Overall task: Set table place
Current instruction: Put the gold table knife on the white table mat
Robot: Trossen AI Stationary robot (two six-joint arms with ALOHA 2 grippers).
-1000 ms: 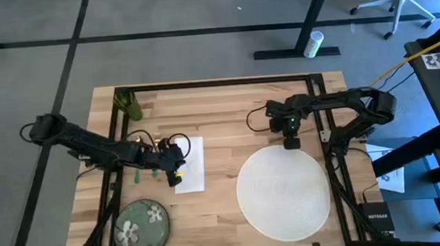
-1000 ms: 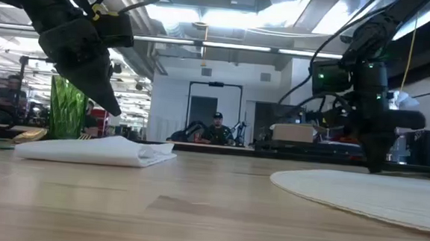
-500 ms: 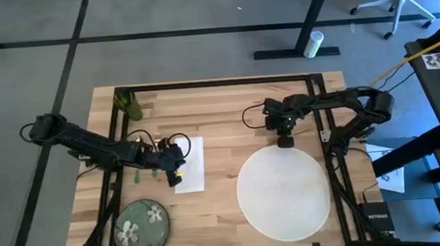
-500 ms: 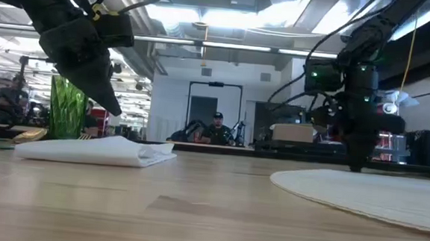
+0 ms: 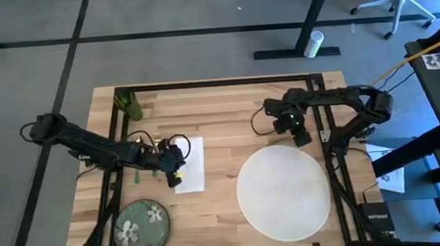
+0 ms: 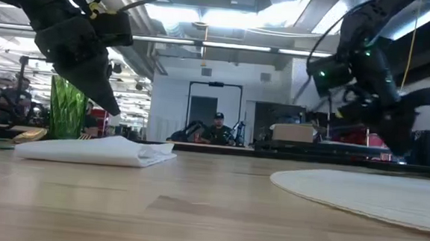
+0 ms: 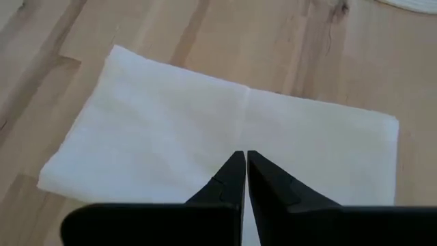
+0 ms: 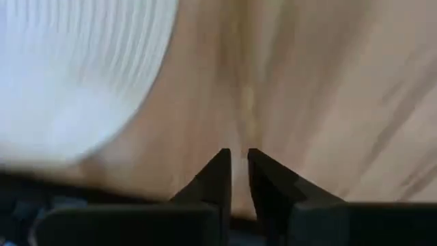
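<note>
While I look down from the high view: the table has the napkin on its left half, the green floral plate at the near left corner, the green cup at the far left corner, and the white woven placemat on the right half.
High view, left gripper: I see it over the napkin's left edge.
High view, right gripper: I see it just past the placemat's far edge.
Low view, napkin: it lies flat and folded, soft and light, so I think it will flop and slide if I pinch it badly.
Low view, placemat: thin and wide; I guess it bends.
Left wrist view, fingers: they are pressed together with nothing between them, over the middle fold of the napkin; I would grab it at an edge.
Right wrist view, fingers: nearly together, holding nothing, above bare wood beside the placemat.
</note>
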